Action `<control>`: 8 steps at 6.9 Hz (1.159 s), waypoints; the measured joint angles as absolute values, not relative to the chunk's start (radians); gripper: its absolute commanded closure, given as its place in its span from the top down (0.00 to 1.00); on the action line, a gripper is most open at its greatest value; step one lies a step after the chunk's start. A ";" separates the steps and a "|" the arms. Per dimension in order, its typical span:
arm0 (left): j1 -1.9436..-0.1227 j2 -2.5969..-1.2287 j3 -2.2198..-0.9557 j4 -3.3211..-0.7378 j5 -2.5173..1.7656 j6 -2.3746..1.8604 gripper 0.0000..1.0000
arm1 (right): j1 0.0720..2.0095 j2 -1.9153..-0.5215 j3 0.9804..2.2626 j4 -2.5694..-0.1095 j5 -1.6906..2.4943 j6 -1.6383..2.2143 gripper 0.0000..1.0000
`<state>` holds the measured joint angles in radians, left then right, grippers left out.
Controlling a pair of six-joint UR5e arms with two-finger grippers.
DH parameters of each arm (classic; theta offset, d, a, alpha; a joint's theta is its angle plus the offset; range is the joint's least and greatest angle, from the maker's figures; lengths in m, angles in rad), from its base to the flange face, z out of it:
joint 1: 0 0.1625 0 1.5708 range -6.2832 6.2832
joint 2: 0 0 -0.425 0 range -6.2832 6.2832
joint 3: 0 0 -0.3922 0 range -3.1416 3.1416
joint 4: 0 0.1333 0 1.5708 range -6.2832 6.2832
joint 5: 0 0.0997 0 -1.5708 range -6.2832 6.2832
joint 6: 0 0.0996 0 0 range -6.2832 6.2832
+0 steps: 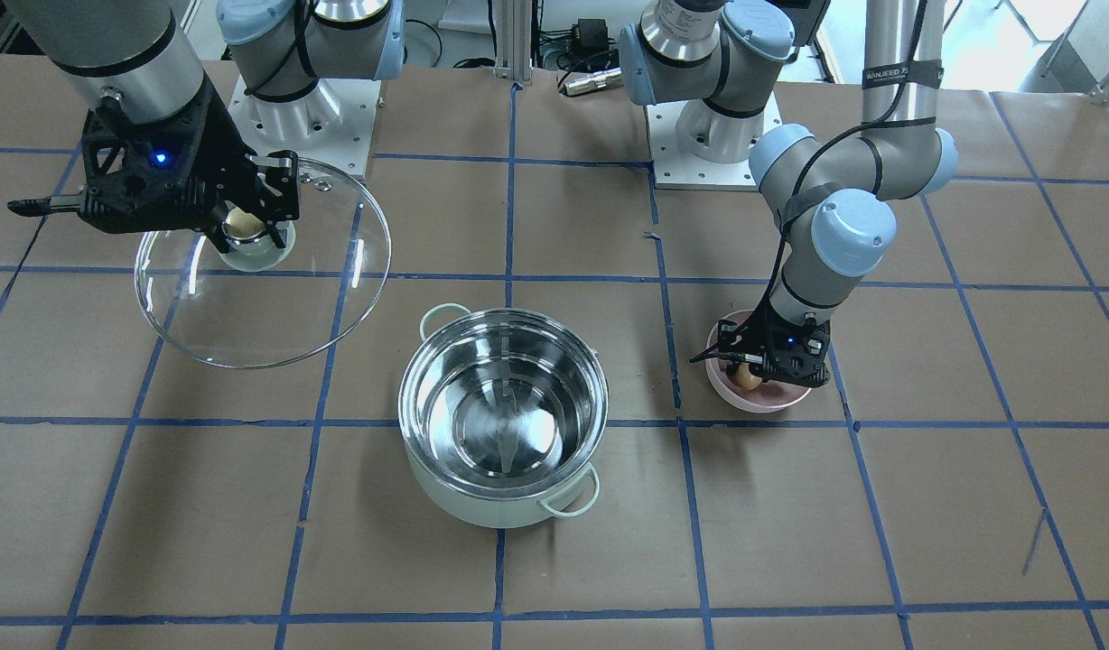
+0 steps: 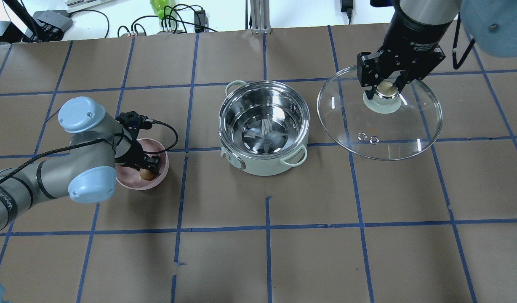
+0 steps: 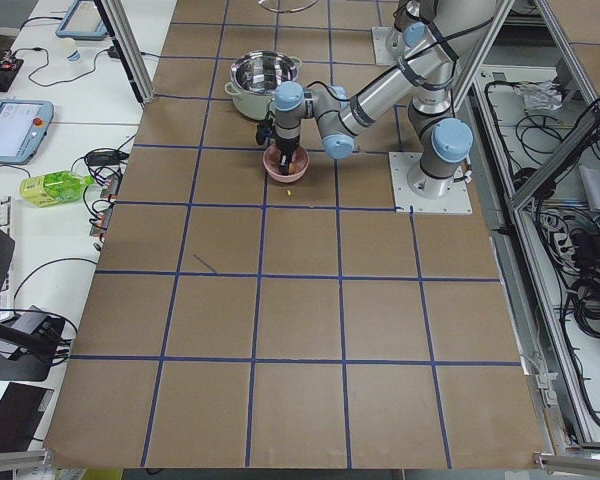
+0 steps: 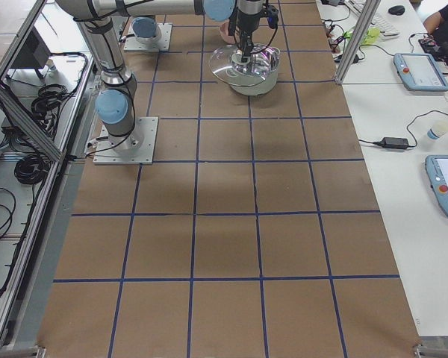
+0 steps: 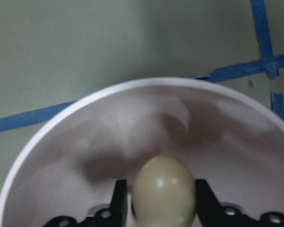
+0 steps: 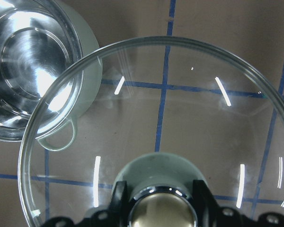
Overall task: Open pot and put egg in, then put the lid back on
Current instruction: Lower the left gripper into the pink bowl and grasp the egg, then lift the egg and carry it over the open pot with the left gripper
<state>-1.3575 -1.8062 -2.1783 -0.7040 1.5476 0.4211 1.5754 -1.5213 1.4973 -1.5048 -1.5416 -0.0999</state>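
The mint-green pot [image 2: 265,130] stands open in the middle of the table, its steel inside empty [image 1: 503,406]. My right gripper [image 2: 384,87] is shut on the cream knob of the glass lid [image 2: 380,120] and holds it in the air beside the pot; the lid also shows in the front view [image 1: 265,271] and the right wrist view [image 6: 170,137]. My left gripper [image 2: 148,168] is down in the pink bowl [image 2: 136,181], its fingers closed on the tan egg [image 5: 164,191], which also shows in the front view [image 1: 747,376].
The pink bowl [image 1: 758,393] sits to the pot's side, about one grid square away. Blue tape lines cross the brown table. Both arm bases [image 1: 293,108] stand at the table's robot side. Cables and devices lie beyond the far edge.
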 measured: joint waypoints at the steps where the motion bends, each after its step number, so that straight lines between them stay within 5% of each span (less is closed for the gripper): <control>1: -1.358 -1.805 -2.175 -0.704 1.547 0.419 0.16 | 1.575 -1.521 1.497 -1.505 -1.542 -0.100 0.10; 8: -1.441 -1.735 -1.957 -0.980 1.546 0.266 0.16 | 1.576 -1.519 1.497 -1.505 -1.542 -0.097 0.10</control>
<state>-1.4408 -1.7346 -1.9567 -0.9805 1.5463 0.2656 1.5765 -1.5188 1.4972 -1.5048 -1.5416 -0.0968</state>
